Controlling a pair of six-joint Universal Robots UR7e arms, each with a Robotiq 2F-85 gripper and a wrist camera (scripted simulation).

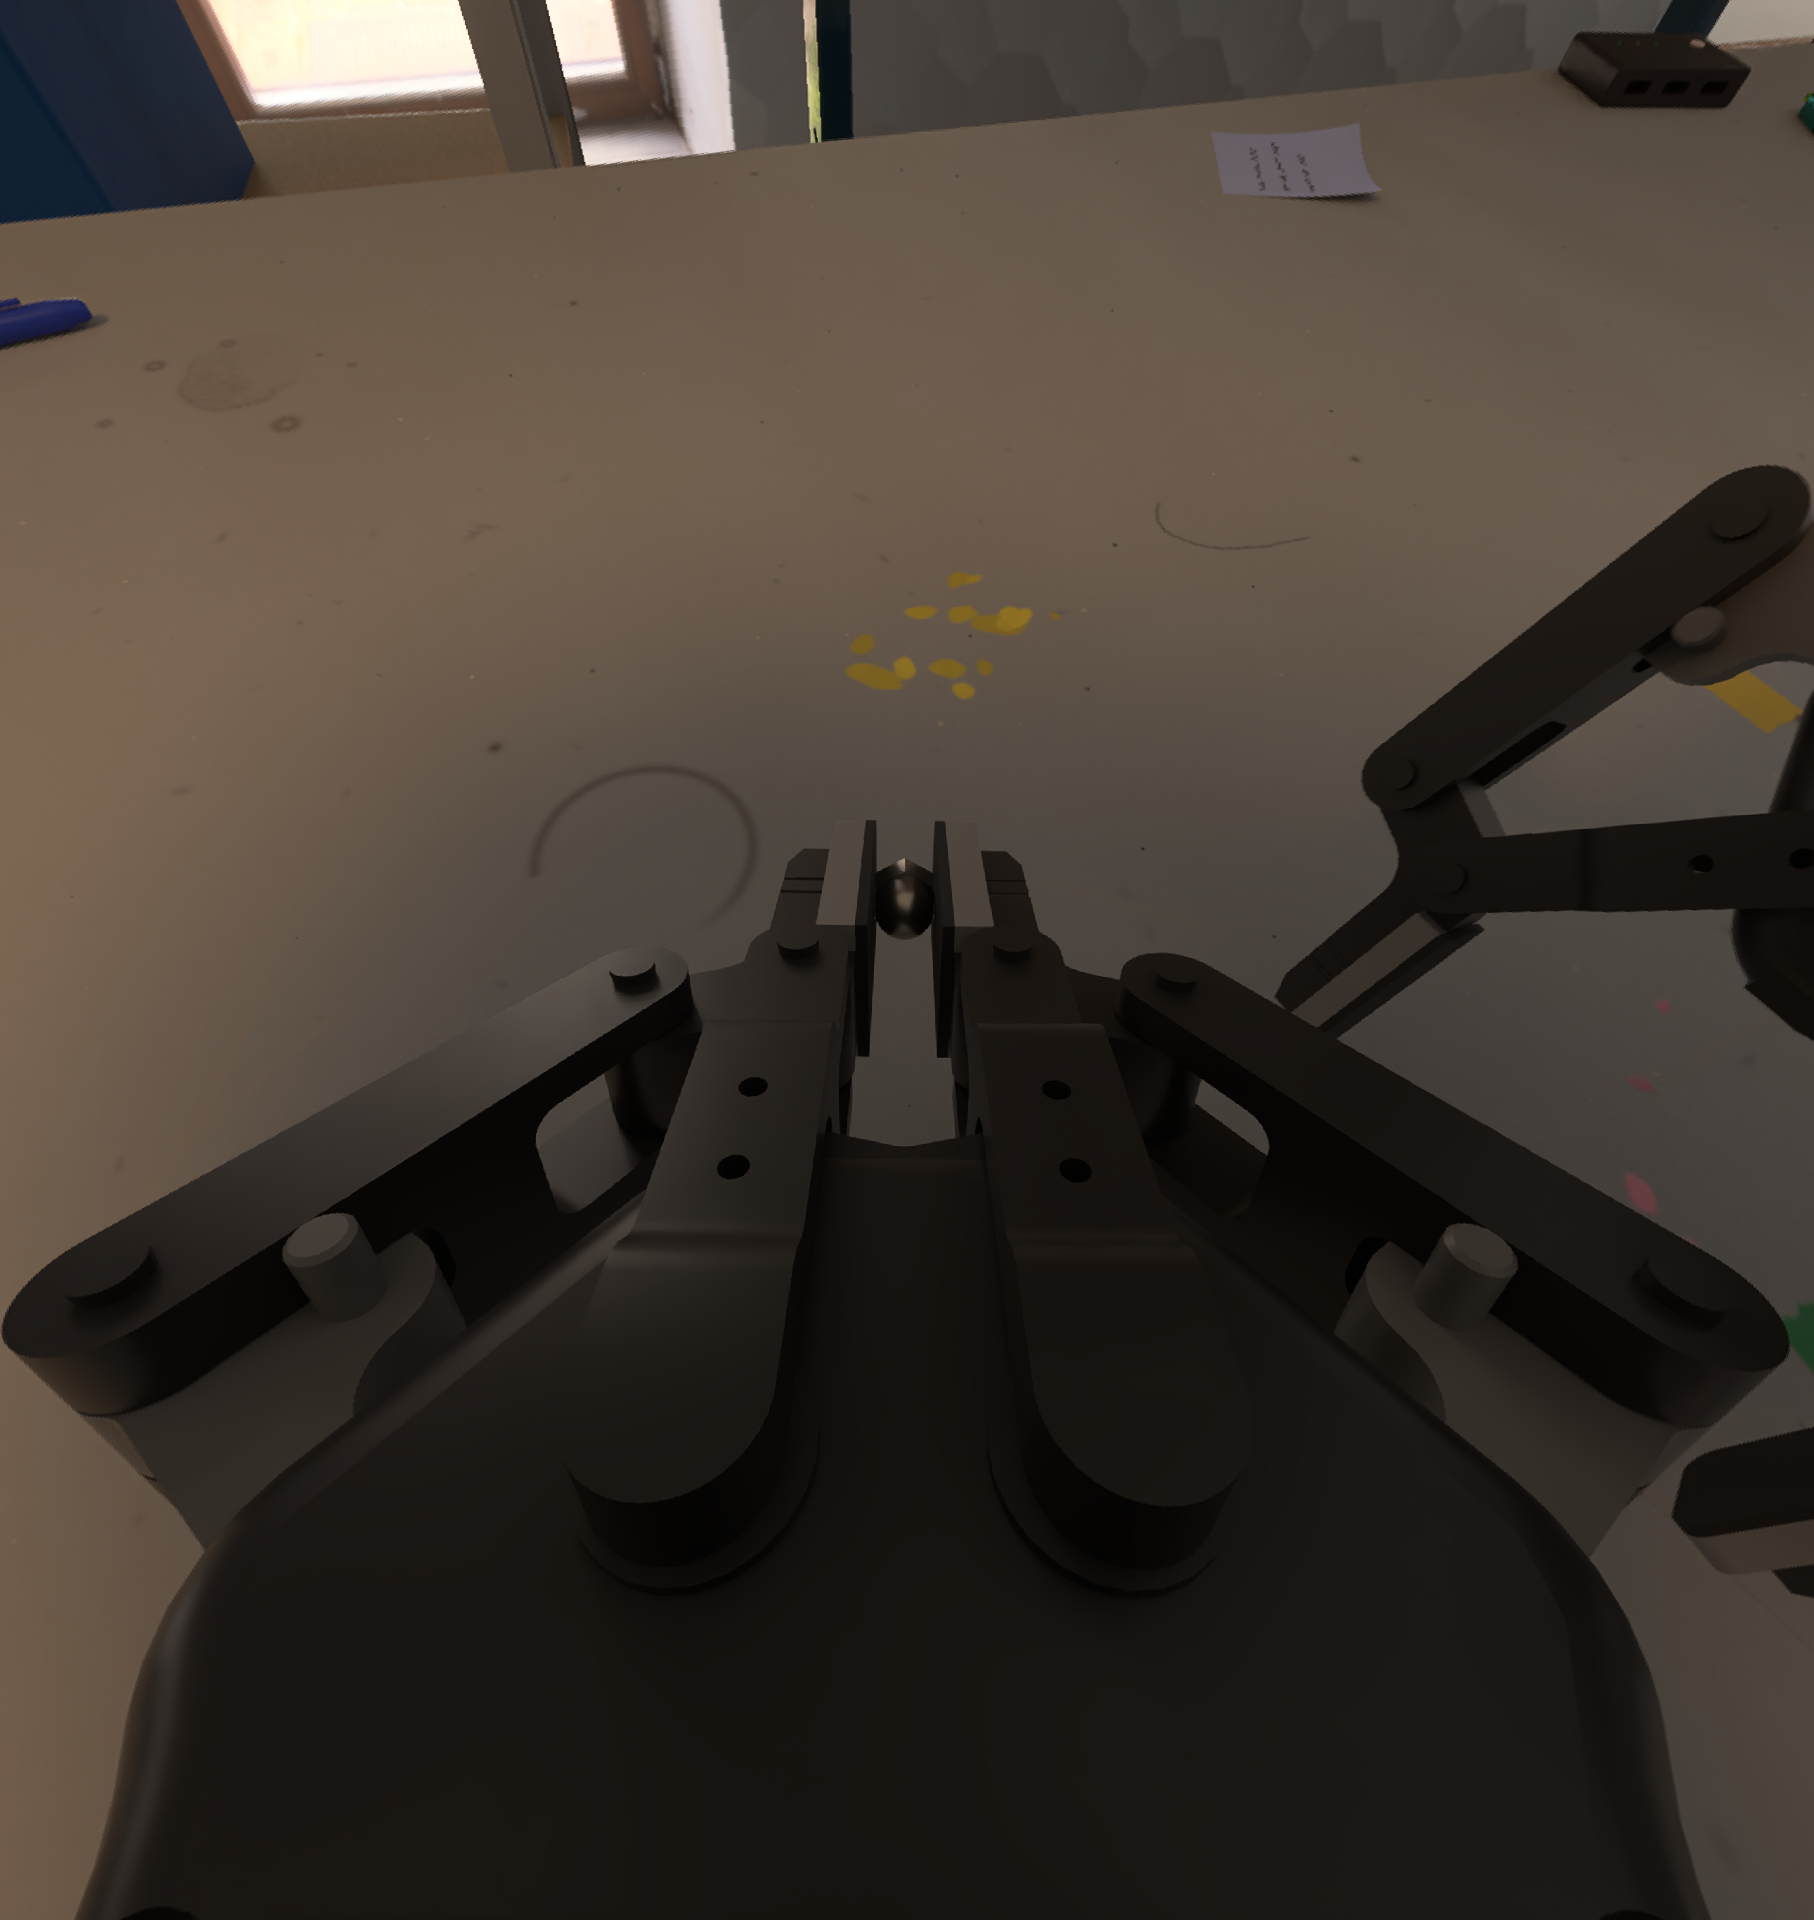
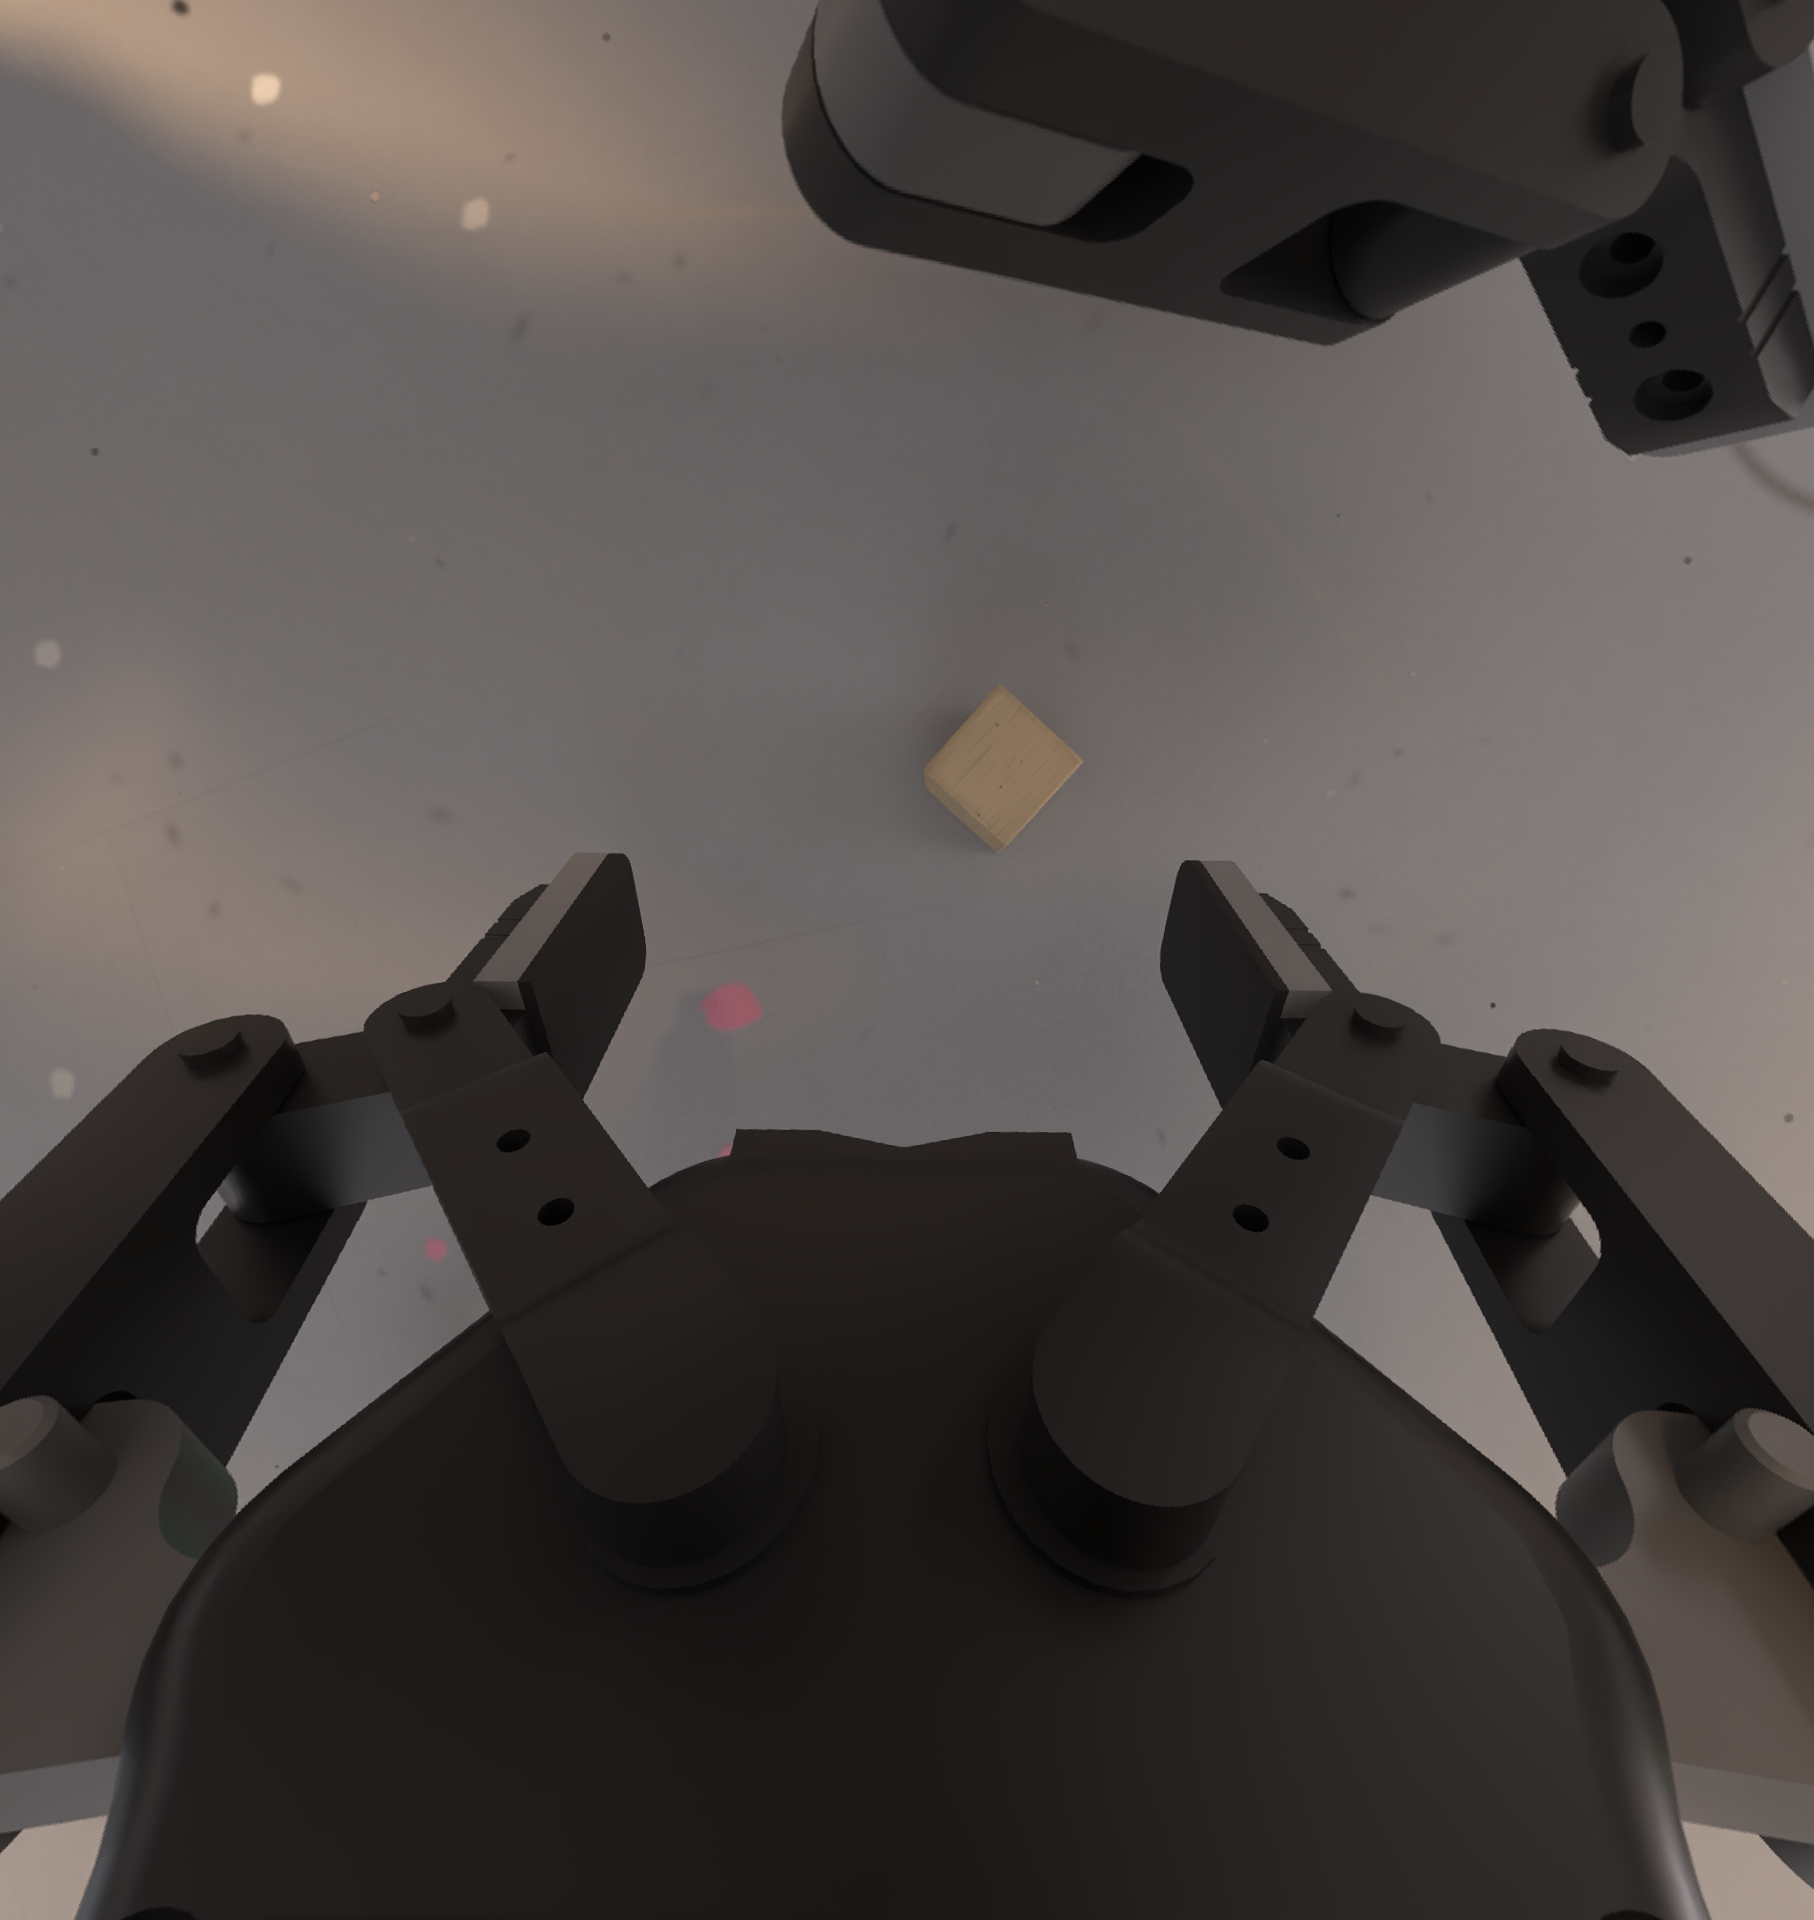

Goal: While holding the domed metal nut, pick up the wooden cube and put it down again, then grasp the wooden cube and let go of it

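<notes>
My left gripper (image 1: 903, 883) is shut on the domed metal nut (image 1: 901, 902), a small shiny dome pinched between its pads above the table. The wooden cube (image 2: 1002, 767) is small and pale; it lies on the table in the right wrist view, turned corner-on. My right gripper (image 2: 898, 945) is open and empty, above the cube and a little short of it, jaws wide apart. The cube does not show in the left wrist view. The right gripper's fingers (image 1: 1443, 883) show at the right of the left wrist view, and the left gripper's body (image 2: 1298, 187) shows at the top right of the right wrist view.
The beige table (image 1: 467, 571) bears yellow paint spots (image 1: 939, 639), ring stains and pink spots (image 2: 731, 1008). Blue pens (image 1: 15, 324) lie far left; a paper note (image 1: 1295, 161) and a black box (image 1: 1651, 68) sit at the far right.
</notes>
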